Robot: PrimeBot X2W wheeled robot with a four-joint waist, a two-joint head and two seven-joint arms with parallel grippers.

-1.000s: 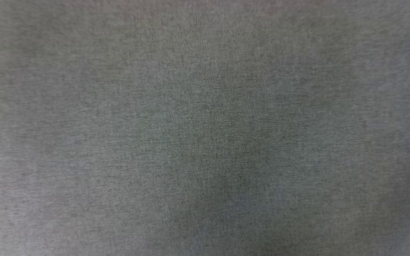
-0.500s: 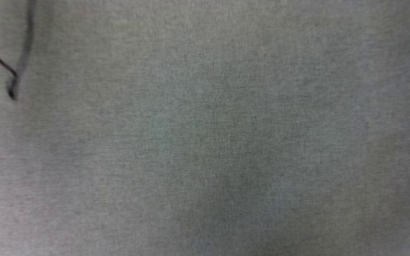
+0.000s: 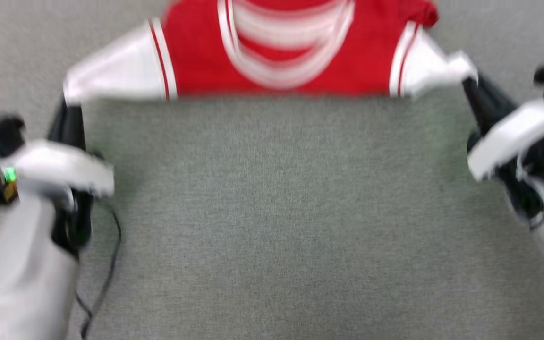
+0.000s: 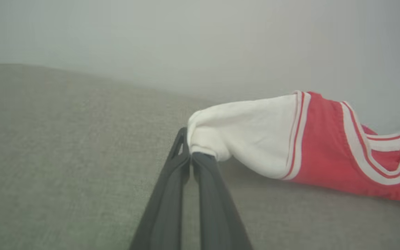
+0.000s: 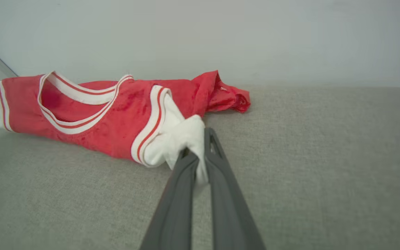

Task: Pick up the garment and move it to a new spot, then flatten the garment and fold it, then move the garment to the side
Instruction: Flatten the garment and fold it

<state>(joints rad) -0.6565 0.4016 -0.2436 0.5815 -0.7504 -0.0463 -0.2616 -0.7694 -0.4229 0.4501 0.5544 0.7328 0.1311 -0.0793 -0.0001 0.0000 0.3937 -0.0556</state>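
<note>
The garment (image 3: 196, 56), a red jersey shirt with white sleeves and striped trim, is stretched across the top of the head view, collar toward me, on the grey fabric surface (image 3: 272, 212). My left gripper (image 3: 65, 105) is shut on the left white sleeve's end, and my right gripper (image 3: 466, 81) is shut on the right sleeve's end. In the left wrist view the dark fingers (image 4: 203, 180) pinch the bunched white sleeve (image 4: 241, 132). In the right wrist view the sleeve cloth (image 5: 186, 139) runs down between the shut fingers (image 5: 221, 180). The red hem part (image 5: 221, 93) lies crumpled behind.
A pale wall (image 5: 200, 34) rises behind the grey surface. A thin black cable (image 3: 106, 278) hangs by my left forearm (image 3: 21, 274). Wide bare grey fabric lies between the arms, on my side of the garment.
The head camera has swung: earlier it showed bare grey fabric, then a cable and pale arm part at the left edge; now both arms and the garment are in view.
</note>
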